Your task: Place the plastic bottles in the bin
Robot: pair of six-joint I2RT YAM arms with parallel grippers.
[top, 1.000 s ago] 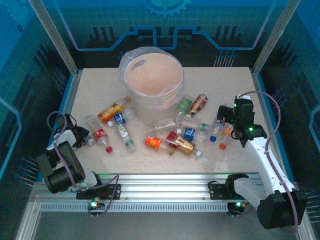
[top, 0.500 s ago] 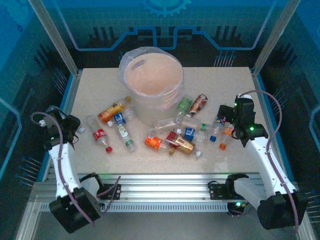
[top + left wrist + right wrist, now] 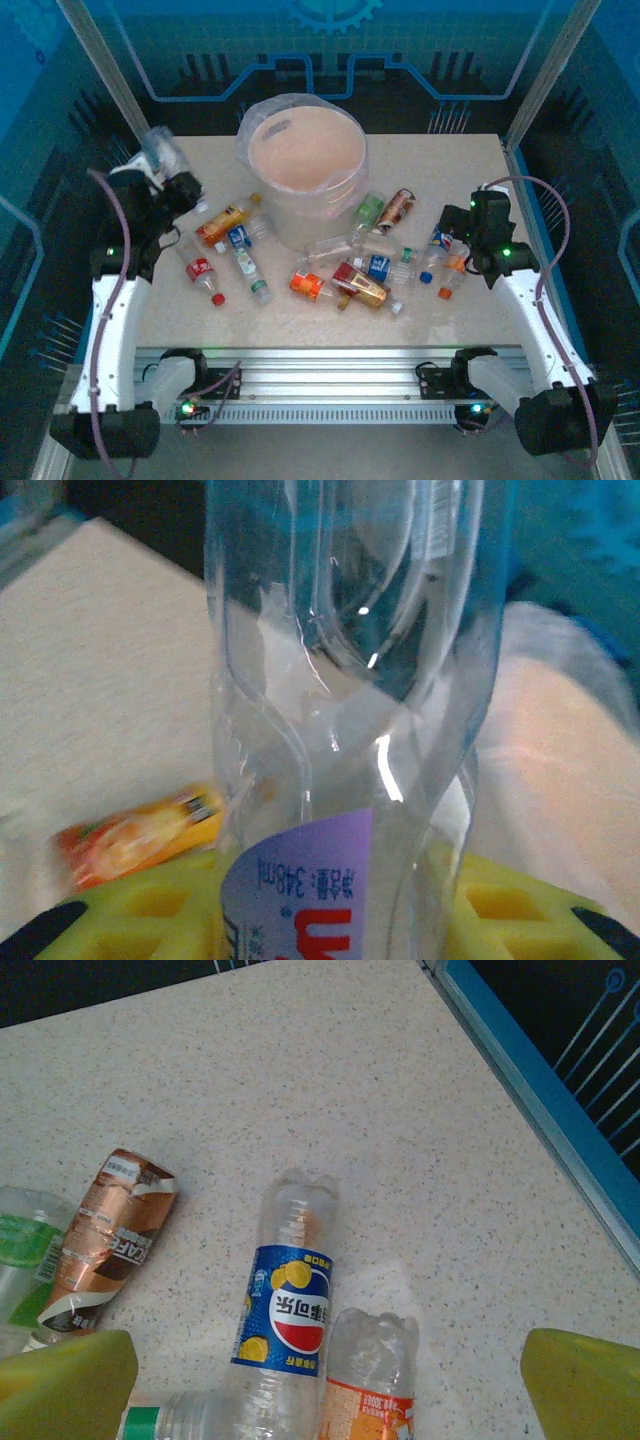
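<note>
From where I stand, the left arm is reared up over the far left part of the worktop [image 3: 440, 160], and the left fingers [image 3: 150, 910] are closed on a clear bottle [image 3: 160, 150], crushed and twisted, with a purple label low on its body [image 3: 340, 680]. It is held off the surface, just left of the bin [image 3: 305, 225] and not over its rim. The bin stands at the far middle of the worktop, its bag liner folded over the lip. Beneath the held bottle lies an orange-labelled bottle [image 3: 222, 222] close to the bin's left side. The rest of the plastic bottles [image 3: 360, 280] lie scattered in a band in front of the bin, from left of centre across to the right arm. The right fingers [image 3: 70, 1375] stand wide apart with nothing between them, hovering over a blue-labelled bottle [image 3: 290, 1310] and an orange-labelled one [image 3: 370, 1400] that lie side by side and touching. A copper bottle [image 3: 110, 1235] lies off to their left. Beyond these, the far right corner is bare right up to the blue edge rail [image 3: 530, 1090], and a bare strip runs along the near edge in front of the arm bases. The far left corner under the raised arm is likewise free.
</note>
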